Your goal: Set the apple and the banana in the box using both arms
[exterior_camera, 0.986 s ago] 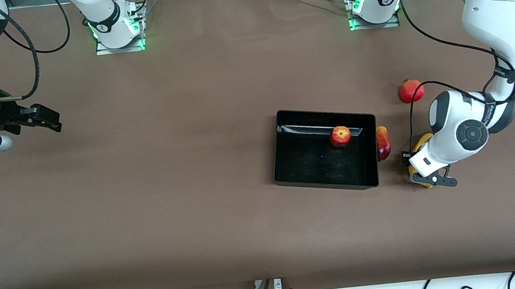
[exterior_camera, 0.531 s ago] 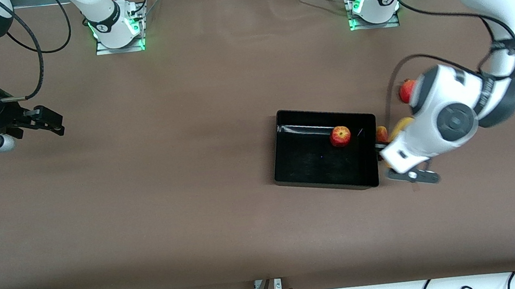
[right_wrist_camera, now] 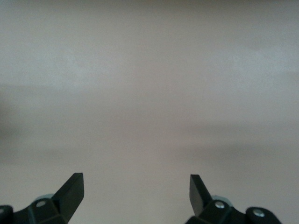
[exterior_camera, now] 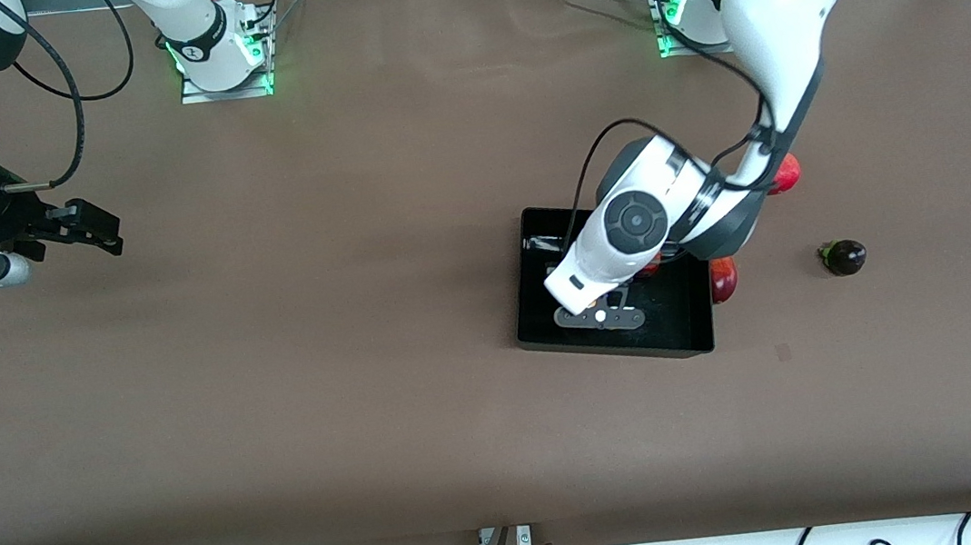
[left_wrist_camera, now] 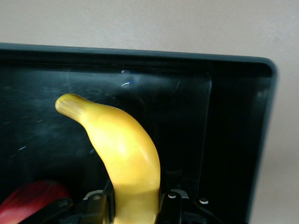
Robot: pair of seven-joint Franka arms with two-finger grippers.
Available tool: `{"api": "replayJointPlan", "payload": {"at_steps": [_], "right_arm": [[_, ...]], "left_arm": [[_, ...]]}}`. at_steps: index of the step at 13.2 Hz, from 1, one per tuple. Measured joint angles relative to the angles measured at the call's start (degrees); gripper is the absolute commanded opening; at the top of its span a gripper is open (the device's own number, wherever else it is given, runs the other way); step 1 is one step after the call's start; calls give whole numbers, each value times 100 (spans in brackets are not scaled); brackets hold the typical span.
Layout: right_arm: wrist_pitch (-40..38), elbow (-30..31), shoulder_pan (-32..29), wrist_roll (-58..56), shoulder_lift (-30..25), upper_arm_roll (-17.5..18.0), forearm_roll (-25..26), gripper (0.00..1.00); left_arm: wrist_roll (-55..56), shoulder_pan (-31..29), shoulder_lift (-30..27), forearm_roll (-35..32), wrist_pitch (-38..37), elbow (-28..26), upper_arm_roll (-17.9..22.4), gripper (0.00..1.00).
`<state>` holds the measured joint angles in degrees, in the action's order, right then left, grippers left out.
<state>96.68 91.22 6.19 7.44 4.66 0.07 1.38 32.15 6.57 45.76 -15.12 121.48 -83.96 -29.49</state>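
My left gripper hangs over the black box, shut on the yellow banana. In the left wrist view the banana sticks out from between the fingers over the box floor, inside the rim. The wrist hides the banana in the front view. The red apple lies in the box beside the gripper; only a red sliver of it shows under the wrist. My right gripper waits open and empty over bare table at the right arm's end.
A red-yellow mango-like fruit lies against the box's outer wall toward the left arm's end. A red pomegranate is partly hidden by the left arm. A small dark purple fruit lies farther toward the left arm's end.
My left arm has carried the banana from the table beside the box to over the box. The small dark fruit has come into view where the arm was. The right arm has barely moved.
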Motion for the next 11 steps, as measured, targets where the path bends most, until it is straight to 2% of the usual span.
{"api": "replayJointPlan", "payload": {"at_steps": [2,5,7,9,11], "right_arm": [[1,0,2,0,0,1,-31,100],[6,-2,8,0,0,16,-137,100],[10,-6,11,0,-1,17,-144,100],[11,-11,12,0,-2,17,-145,100],[11,-18,17,0,-3,18,-146,100]], "left_arm": [[19,-25,222,0,187,-1,74,97],[236,-50,246,0,169,41,89,100],[260,-185,41,0,-308,216,89,100],[257,-501,-517,-3,-1089,467,84,100],[13,-914,-1303,-3,-1888,569,77,100]]}}
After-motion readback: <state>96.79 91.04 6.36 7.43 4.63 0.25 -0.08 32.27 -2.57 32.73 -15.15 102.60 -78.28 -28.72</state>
